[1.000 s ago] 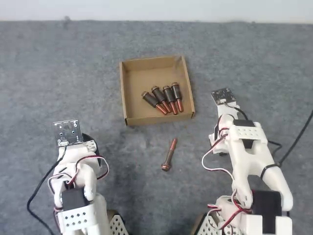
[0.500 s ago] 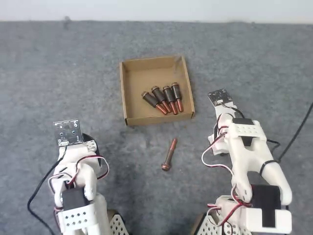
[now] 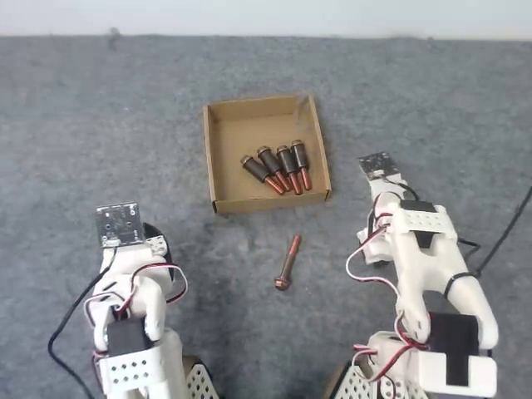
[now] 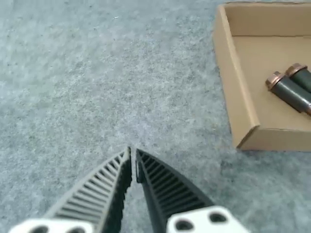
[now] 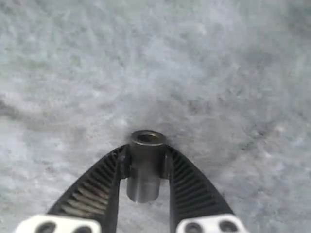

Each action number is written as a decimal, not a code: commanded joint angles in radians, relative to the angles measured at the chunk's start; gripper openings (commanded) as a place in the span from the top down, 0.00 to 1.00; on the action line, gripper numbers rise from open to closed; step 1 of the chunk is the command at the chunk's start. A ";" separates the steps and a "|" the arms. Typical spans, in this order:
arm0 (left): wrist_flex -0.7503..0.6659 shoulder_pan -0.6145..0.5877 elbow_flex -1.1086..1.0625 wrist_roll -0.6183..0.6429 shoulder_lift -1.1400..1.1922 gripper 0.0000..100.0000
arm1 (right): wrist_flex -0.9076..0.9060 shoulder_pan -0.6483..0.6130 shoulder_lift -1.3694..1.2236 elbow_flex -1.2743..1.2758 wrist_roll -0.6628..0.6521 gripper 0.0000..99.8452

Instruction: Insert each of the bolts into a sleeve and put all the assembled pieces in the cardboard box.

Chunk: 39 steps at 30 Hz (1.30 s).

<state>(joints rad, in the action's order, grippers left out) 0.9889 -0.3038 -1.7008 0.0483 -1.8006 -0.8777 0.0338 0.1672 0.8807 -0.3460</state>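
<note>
A loose copper bolt [image 3: 287, 262] lies on the grey carpet just in front of the cardboard box [image 3: 219, 158]. Inside the box rest several assembled pieces [image 3: 278, 169], dark sleeves with copper bolts; one piece [image 4: 287, 91] lies near a box corner [image 4: 236, 92] in the left wrist view. My right gripper [image 5: 144, 158] is shut on a dark hollow sleeve [image 5: 145, 165], held just above the carpet, to the right of the box. My left gripper [image 4: 132, 158] is shut with nothing in it, low over the carpet to the front left of the box.
Grey carpet covers the whole work area. A pale wall edge [image 3: 266, 17] runs along the back. A black cable [image 3: 507, 229] trails off at the right. Open carpet lies between the two arms around the loose bolt.
The right arm has shifted slightly, swinging a little left and then back right. The left arm has edged slightly to the right. The bolt and box stay put.
</note>
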 commanded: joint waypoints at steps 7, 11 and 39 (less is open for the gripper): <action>0.255 0.023 0.550 0.000 0.060 0.99 | -0.010 0.050 -0.008 -0.055 0.028 0.99; 0.371 0.074 0.816 0.000 0.311 0.99 | -0.007 0.050 -0.010 -0.055 0.026 0.99; 0.328 0.873 0.980 0.221 1.171 0.99 | -0.002 0.050 -0.010 -0.055 0.021 0.99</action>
<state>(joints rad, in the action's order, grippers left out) 1.3878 0.4572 -0.6958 0.2846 -0.6345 -0.8823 0.0614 0.1596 0.8746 -0.3307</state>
